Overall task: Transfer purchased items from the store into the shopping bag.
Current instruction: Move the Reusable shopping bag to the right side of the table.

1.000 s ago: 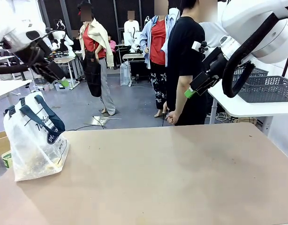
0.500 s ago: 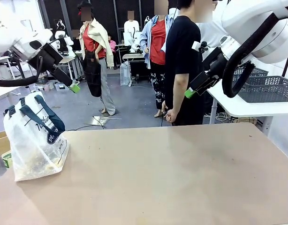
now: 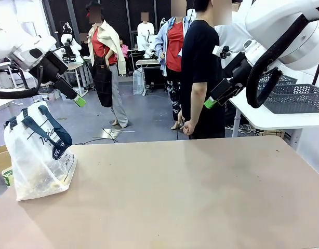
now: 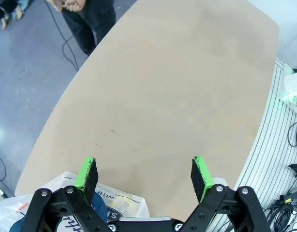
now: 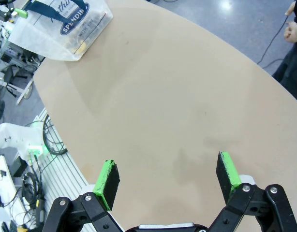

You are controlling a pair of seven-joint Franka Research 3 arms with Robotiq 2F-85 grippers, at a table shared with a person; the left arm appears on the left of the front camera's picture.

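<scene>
The tabletop [image 3: 201, 197] is a plain tan surface with rounded corners; most of it lies bare.

The bag [image 3: 37, 155] stands at the left edge of the tabletop, toward the far-left corner. It is translucent white plastic with navy strap handles, navy script and a round navy logo. The handles droop over its front face. Yellowish contents show through the lower part of the bag; individual items cannot be told apart. In the right wrist view the bag [image 5: 66, 21] stands at the upper left, logo side in view.

A person in a black T-shirt [image 3: 201, 78] stands beyond the far edge of the tabletop, one hand [image 3: 188, 128] hanging at the side.

A grey basket [image 3: 294, 97] with perforated sides sits on a separate white side table [image 3: 268, 118], beyond the far-right corner of the tabletop. Its contents cannot be seen.

The left gripper [image 4: 144, 176] hangs in the air above the bag, clear of it. Its jaws stand wide apart and nothing lies between the green pads [image 4: 86, 172].

The right gripper [image 5: 169, 180] hangs above the tabletop on the right side. Its jaws stand wide apart and hold nothing.
</scene>
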